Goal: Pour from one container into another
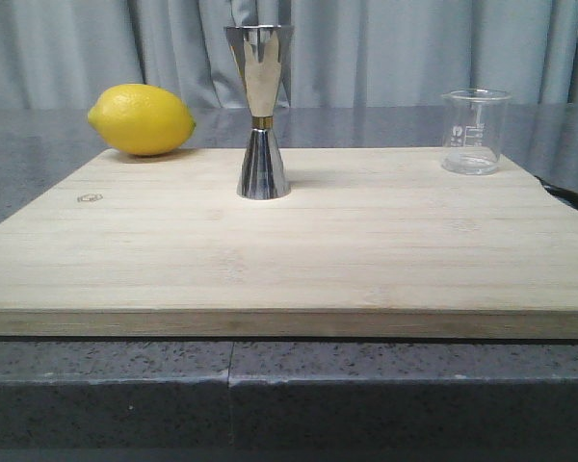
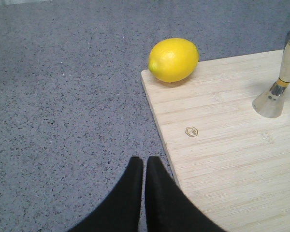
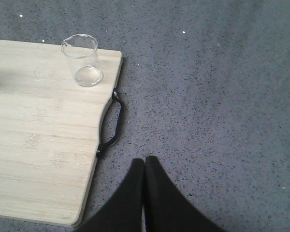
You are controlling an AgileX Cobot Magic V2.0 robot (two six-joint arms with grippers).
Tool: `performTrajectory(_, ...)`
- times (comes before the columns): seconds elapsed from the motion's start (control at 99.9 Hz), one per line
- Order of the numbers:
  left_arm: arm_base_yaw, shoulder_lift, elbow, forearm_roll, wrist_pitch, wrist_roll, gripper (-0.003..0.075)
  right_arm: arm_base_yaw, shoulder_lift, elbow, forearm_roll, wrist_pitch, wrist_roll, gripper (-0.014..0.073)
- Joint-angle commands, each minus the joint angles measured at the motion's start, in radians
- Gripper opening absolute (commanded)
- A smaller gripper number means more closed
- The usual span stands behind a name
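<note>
While both arms rest off the board, the scene reads as follows, near to far.

Left fingers point(image 2: 144, 166): clenched on nothing, tips pressed together, well above the grey tabletop point(image 2: 63, 96) just off the board's left edge.

Right fingers point(image 3: 144, 166): likewise clenched and empty, over the tabletop off the board's handle point(image 3: 115, 121) side.

Cutting board point(image 1: 289, 260): bamboo, lying flat; it carries all three things.

Jigger point(image 1: 261, 115): steel, upright near the board's middle, wide cup uppermost; its contents cannot be judged from here.

Beaker point(image 1: 474, 132): clear glass, upright at the far right corner, well apart from the jigger; it looks empty or nearly so, though glare at the base leaves this unsure.

Lemon point(image 1: 142, 119): far left corner, clear of both vessels.

Stage: both vessels standing fits either end of a pour.

Handling, should a pour follow: grip the jigger at its narrow banded waist, lift level, tilt slowly over the beaker's mouth; the light glass may tip if nudged.
</note>
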Motion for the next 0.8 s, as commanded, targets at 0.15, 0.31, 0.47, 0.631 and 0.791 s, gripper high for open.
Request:
performTrajectory(0.15, 0.091, -0.114, 0.105, -0.009, -0.239, -0.001, -0.0019, -0.006, 0.004, -0.022, -0.009, -0.068, -0.001, -0.0071)
performTrajectory(0.31, 0.247, -0.332, 0.345, -0.051, -0.441, -0.001, -0.0019, -0.006, 0.004, -0.022, -0.009, -0.068, -0.001, -0.0071)
performTrajectory(0.47, 0.278, -0.507, 0.549, -0.051, -0.556, -0.001, -0.0019, -0.006, 0.004, -0.022, -0.009, -0.068, -0.001, -0.0071)
performTrajectory(0.631, 0.278, -0.624, 0.655, -0.041, -0.581, -0.001, -0.0019, -0.006, 0.004, -0.022, -0.009, -0.068, -0.001, -0.0071)
performTrajectory(0.791, 0.278, -0.648, 0.72, -0.024, -0.622, -0.001, -0.0019, -0.006, 0.004, -0.022, -0.009, -0.066, -0.001, -0.0071)
